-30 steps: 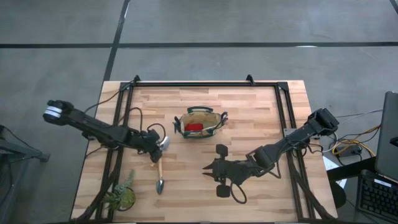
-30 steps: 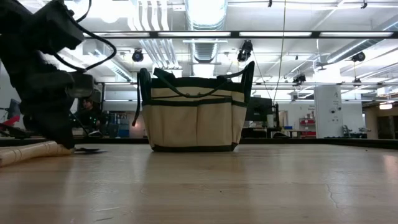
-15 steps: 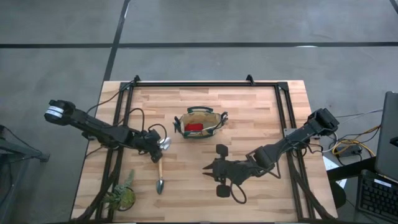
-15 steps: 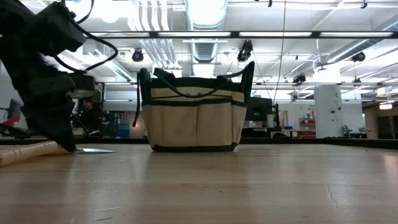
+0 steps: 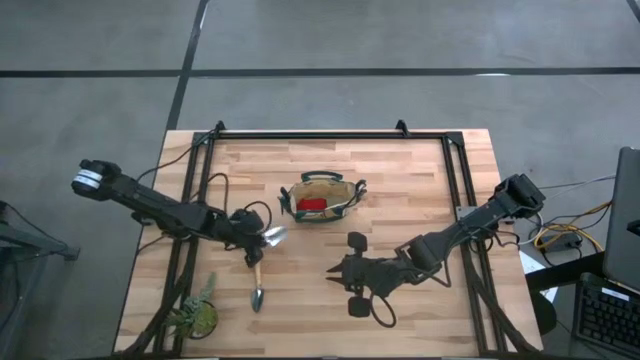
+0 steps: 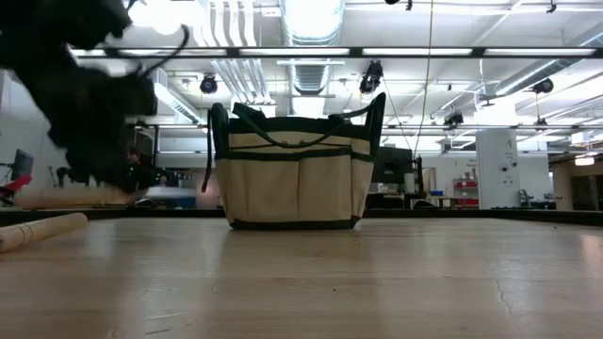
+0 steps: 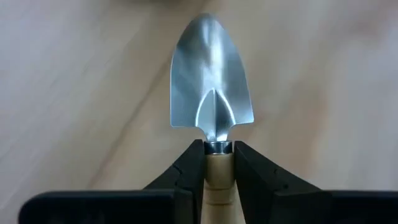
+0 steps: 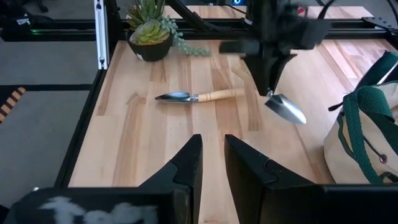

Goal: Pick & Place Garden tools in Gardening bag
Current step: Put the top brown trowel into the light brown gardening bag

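Note:
My left gripper [image 5: 256,248] is shut on a silver-bladed trowel [image 7: 212,93] and holds it above the table, left of the gardening bag [image 5: 320,198]. The olive-tan bag [image 6: 297,179] stands upright on its base, with a red item [image 5: 312,205] inside. A second trowel [image 8: 199,96] lies flat on the table, its blade toward the plant. My right gripper [image 8: 212,158] waits high over the table's near middle part. Its fingers stand a narrow gap apart with nothing between them. My left gripper pinches the trowel's wooden handle at its blade end [image 7: 217,177], just behind the metal collar, between its two fingers [image 7: 189,165]. The fingers point down from above and lie across the handle. The trowel is lifted clear, its blade [image 8: 286,109] sticking out toward the bag.
A potted green plant [image 5: 195,315] stands at the near left corner. Black rails [image 5: 455,180] run along the table's sides. Bare wood [image 5: 400,170] lies right of the bag and between the two grippers.
My left gripper has risen from the table with the trowel. The trowel lay on the wood a second ago and now hangs clear of it, its blade a little nearer the bag. The right arm has kept still.

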